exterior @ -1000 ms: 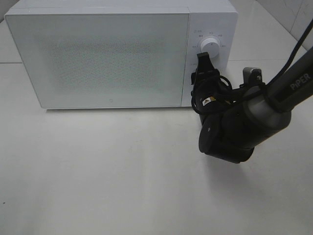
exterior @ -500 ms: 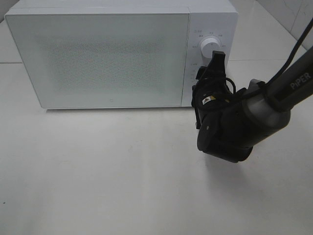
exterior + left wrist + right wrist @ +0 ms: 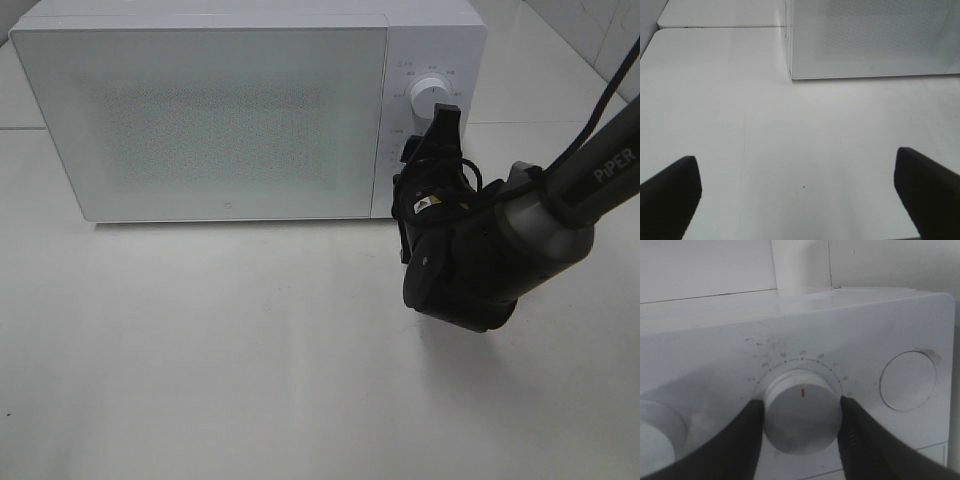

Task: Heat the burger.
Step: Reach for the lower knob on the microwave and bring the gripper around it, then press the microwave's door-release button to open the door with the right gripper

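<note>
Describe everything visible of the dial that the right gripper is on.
The dial is a round white knob, plastic by its look, with a flat face and one short red line pointing toward the 5 on the arc of small grey numbers around it. It sits on the white control panel of the microwave, between another knob and a round button. Black fingers of the right gripper press on two opposite sides of it.

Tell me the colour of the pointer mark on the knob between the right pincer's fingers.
Red mark on a white knob; right wrist view shows it best.
</note>
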You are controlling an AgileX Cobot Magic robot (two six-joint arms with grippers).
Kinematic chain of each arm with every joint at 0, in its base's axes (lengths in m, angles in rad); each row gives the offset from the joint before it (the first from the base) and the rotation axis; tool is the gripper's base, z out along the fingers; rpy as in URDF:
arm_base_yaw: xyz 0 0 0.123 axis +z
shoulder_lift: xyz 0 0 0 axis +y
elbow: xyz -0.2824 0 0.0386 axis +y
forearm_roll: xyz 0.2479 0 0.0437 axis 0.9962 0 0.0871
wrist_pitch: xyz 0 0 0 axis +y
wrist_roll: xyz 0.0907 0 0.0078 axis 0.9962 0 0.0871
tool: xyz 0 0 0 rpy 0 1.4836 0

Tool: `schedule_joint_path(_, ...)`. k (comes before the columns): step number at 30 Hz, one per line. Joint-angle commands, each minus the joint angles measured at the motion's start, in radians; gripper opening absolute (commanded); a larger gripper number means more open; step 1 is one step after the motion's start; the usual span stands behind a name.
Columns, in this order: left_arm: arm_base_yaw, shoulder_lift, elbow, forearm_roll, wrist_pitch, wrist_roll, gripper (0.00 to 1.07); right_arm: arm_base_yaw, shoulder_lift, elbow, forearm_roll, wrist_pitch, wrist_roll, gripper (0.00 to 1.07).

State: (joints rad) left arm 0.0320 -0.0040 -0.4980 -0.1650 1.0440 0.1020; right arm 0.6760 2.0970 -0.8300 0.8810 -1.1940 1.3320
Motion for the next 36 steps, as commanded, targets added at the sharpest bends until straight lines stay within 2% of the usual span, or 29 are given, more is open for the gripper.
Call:
schedule_joint_path(1,0.004,-0.027,0.002,-0.005,-0.017,-0.008,1.01,-0.013,-0.014,0.000,0.098,-0.127,-0.024,0.17)
schedule_joint_path(8,0.004,-0.027,0.002,-0.005,-0.017,-0.008,1.01,-0.013,-0.014,0.000,0.098,-0.127,-0.031,0.21)
schedule_joint_path(11,0.004,-0.027,0.002,-0.005,-0.017,-0.008,1.01,-0.013,-0.014,0.000,0.098,-0.127,-0.042,0.26)
schedule_joint_path(13,0.004,-0.027,0.002,-0.005,-0.017,-0.008,1.01,-0.013,-0.014,0.000,0.096,-0.125,-0.058,0.35)
schedule_joint_path(14,0.004,-0.027,0.002,-0.005,-0.017,-0.008,1.01,-0.013,-0.014,0.000,0.096,-0.125,-0.058,0.35)
schedule_joint_path(15,0.004,-0.027,0.002,-0.005,-0.017,-0.008,1.01,-0.013,-0.014,0.000,0.096,-0.117,-0.073,0.42)
schedule_joint_path(16,0.004,-0.027,0.002,-0.005,-0.017,-0.008,1.01,-0.013,-0.014,0.000,0.096,-0.117,-0.073,0.42)
schedule_joint_path(17,0.004,-0.027,0.002,-0.005,-0.017,-0.008,1.01,-0.013,-0.014,0.000,0.089,-0.101,-0.076,0.52)
schedule_joint_path(18,0.004,-0.027,0.002,-0.005,-0.017,-0.008,1.01,-0.013,-0.014,0.000,0.081,-0.094,-0.078,0.57)
schedule_joint_path(19,0.004,-0.027,0.002,-0.005,-0.017,-0.008,1.01,-0.013,-0.014,0.000,0.081,-0.094,-0.078,0.57)
schedule_joint_path(20,0.004,-0.027,0.002,-0.005,-0.017,-0.008,1.01,-0.013,-0.014,0.000,0.063,-0.078,-0.081,0.65)
schedule_joint_path(23,0.004,-0.027,0.002,-0.005,-0.017,-0.008,1.01,-0.013,-0.014,0.000,0.059,-0.066,-0.109,0.74)
schedule_joint_path(36,0.004,-0.027,0.002,-0.005,-0.017,-0.008,1.01,-0.013,-0.077,0.057,-0.006,0.027,-0.171,0.75)
